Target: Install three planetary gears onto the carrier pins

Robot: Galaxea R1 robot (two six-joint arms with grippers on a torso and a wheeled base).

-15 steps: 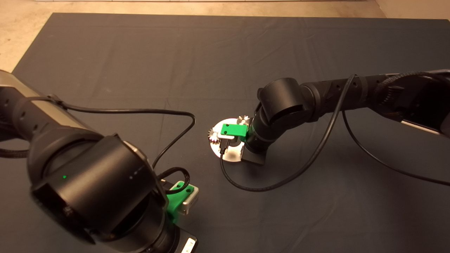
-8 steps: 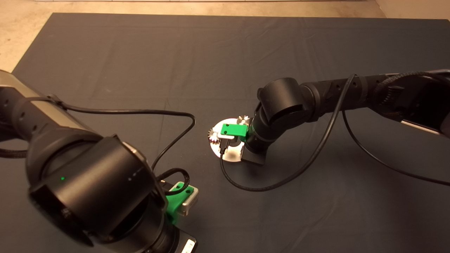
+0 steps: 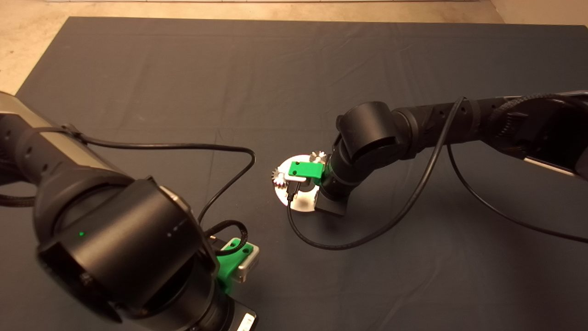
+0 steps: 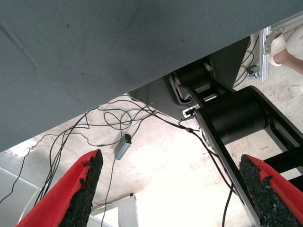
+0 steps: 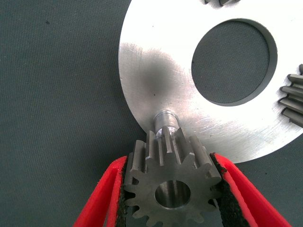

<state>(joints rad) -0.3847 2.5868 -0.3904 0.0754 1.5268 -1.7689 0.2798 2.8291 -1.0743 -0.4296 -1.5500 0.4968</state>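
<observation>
A dark mat (image 3: 193, 92) covers the table, with pale floor showing beyond its far edge. Near the mat's centre lies the round silver carrier plate (image 5: 161, 61) with its large centre hole. In the head view two planetary gears are seen seated at the plate's rim, one at about nine o'clock (image 3: 276, 174) and one at about one o'clock (image 3: 318, 157).

The right gripper (image 5: 173, 189) is poised over the plate, and its jaws are clenched on the third gear (image 5: 171, 182), gripped by its toothed flanks with the bore facing the wrist camera. The last bare carrier pin (image 5: 165, 118) stands upright near the plate's edge, just beyond the held gear and not yet inside its bore.

The step in hand is judged to be the fitting of the third and last gear. The next move calls for the bore to be centred over the pin, lowered squarely, and only then released.

The left gripper (image 4: 175, 194) is parked at the lower left of the mat, its jaws spread and holding nothing; floor and cables are shown between them.
</observation>
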